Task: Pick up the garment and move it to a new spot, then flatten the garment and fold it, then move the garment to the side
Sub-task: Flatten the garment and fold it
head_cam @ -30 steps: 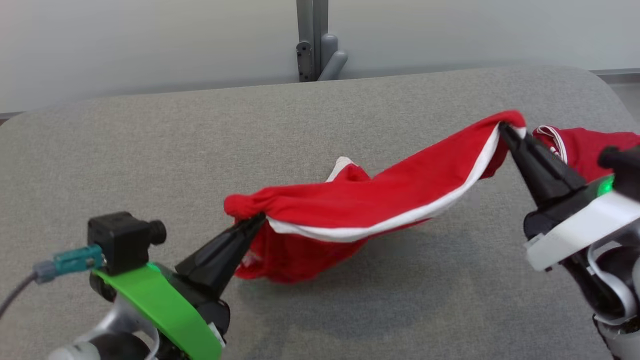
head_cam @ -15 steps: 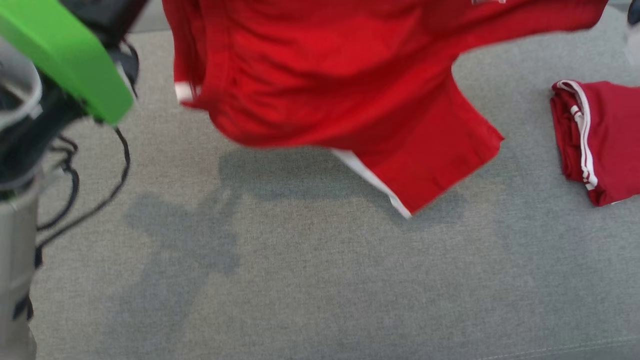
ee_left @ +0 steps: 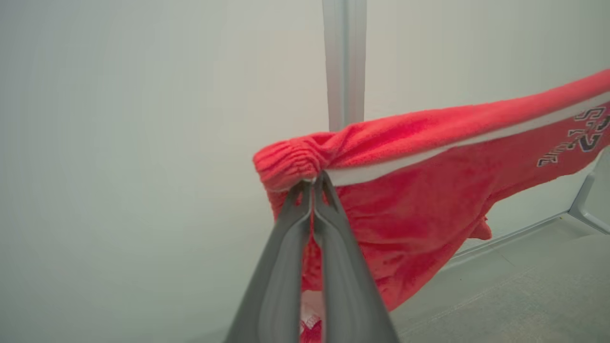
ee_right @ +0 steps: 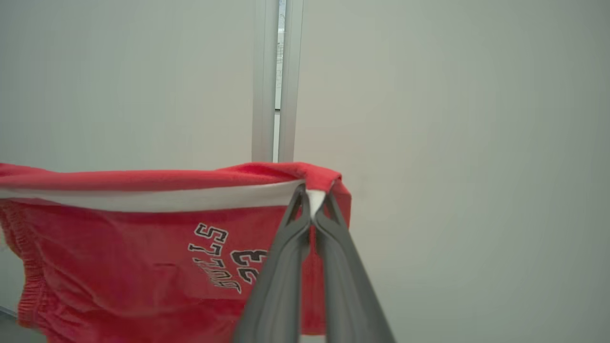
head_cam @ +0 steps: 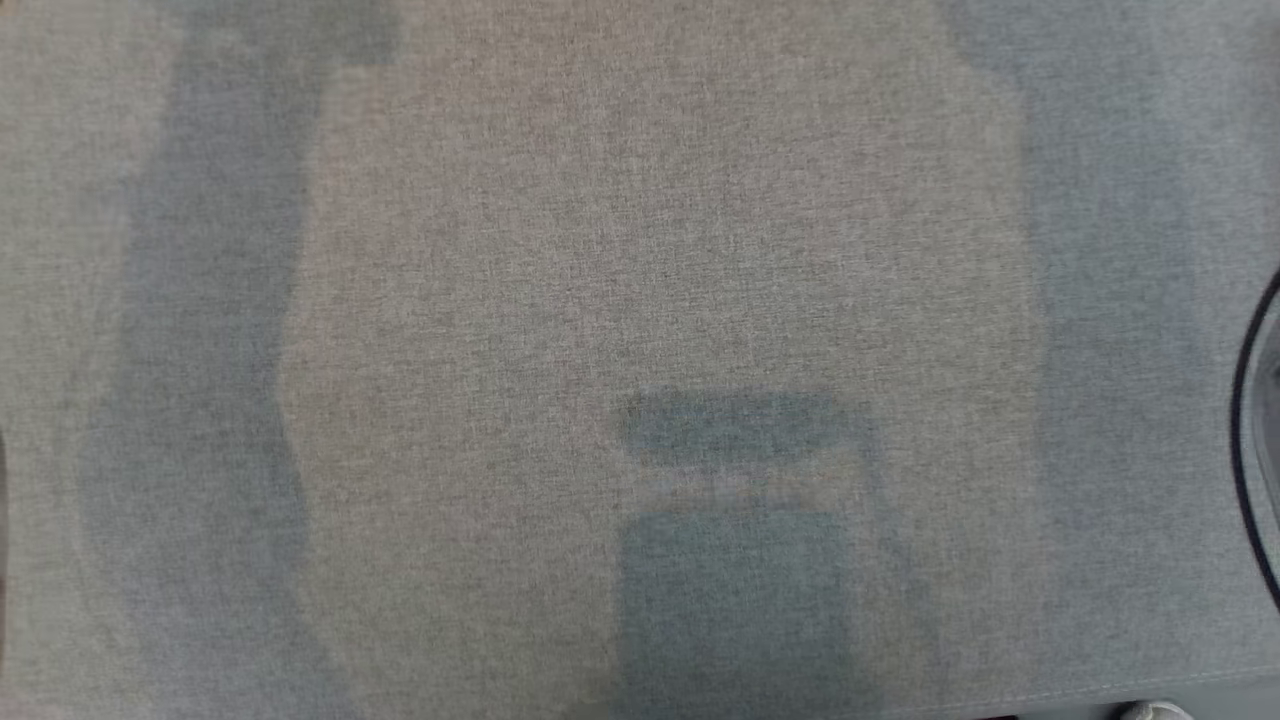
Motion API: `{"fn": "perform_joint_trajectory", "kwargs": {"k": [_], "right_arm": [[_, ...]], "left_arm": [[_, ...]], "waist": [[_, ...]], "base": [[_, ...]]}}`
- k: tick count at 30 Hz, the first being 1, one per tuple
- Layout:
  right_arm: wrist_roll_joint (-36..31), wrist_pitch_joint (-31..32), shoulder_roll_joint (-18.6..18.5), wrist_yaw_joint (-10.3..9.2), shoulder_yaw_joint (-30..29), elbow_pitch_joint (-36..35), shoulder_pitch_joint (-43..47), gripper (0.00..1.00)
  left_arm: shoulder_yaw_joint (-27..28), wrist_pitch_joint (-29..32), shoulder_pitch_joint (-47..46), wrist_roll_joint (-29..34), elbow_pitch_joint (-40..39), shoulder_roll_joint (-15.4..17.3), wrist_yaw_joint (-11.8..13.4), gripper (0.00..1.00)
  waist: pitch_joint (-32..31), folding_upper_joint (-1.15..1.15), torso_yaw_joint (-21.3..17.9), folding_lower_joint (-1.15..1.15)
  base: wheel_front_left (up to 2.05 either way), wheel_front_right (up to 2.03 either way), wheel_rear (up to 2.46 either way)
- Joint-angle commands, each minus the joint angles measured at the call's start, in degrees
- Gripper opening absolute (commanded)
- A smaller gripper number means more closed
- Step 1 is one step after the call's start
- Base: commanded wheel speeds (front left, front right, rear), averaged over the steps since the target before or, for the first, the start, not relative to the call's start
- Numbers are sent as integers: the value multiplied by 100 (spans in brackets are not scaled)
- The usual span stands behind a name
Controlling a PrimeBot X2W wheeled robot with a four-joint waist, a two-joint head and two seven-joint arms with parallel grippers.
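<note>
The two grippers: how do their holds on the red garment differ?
The left gripper pinches the garment at a gathered, ribbed end; the right gripper pinches a smooth corner. The lettering sits beside the right gripper, far from the left gripper. Both are shut on the garment, stretched between them.

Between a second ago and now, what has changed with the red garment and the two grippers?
Both arms moved the red garment roughly level over the grey surface. It now hangs stretched between the left gripper and right gripper, in front of the wall. The head camera tipped down too. Unchanged: both grippers are shut on its white-trimmed edge, one at each end.
</note>
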Motion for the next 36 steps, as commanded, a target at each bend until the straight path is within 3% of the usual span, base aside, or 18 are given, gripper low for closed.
{"fn": "perform_joint_trajectory", "kwargs": {"k": [1, 4, 9, 17, 22, 26, 31, 36], "right_arm": [[4, -134, -2, -10, 65, 102, 101, 0], [166, -564, -49, -10, 319, 389, 611, 0], [545, -996, -252, -10, 786, 332, 2087, 0], [1038, -1241, -570, -10, 1126, -466, 4699, 0], [1017, -1326, -582, -10, 951, -979, 6004, 0], [595, -1370, -671, -10, 867, -1273, 6959, 0], [423, -1324, -564, -12, 558, -1626, 8225, 0], [360, -1209, -590, -17, 200, -1993, 9297, 0]], "left_arm": [[11, -176, 6, 59, 113, 27, -30, 0], [-158, -809, 446, 85, 561, 5, -107, 0], [-535, -1158, 1627, -271, 757, 207, -174, 0], [-1141, -1012, 4209, -955, -607, 753, -155, 0], [-1292, -931, 5732, -973, -1698, 1043, 330, 0], [-1389, -954, 6905, -1160, -2301, 1055, 746, 0], [-1478, -1119, 8218, -1300, -2677, 1035, 1266, 0], [-1538, -1344, 9118, -1451, -2851, 916, 1610, 0]], "waist": [[501, 0, 89, -1], [451, 0, 93, -1], [195, 0, 59, -1], [-405, 0, -12, -1], [-950, 0, -14, -1], [-1422, 0, -29, -1], [-1891, 0, -11, -1], [-2104, 0, -3, -1]], "base": [[0, 0, 0], [0, 0, 0], [0, 0, 0], [0, 0, 0], [0, 0, 0], [0, 0, 0], [0, 0, 0], [0, 0, 0]]}}
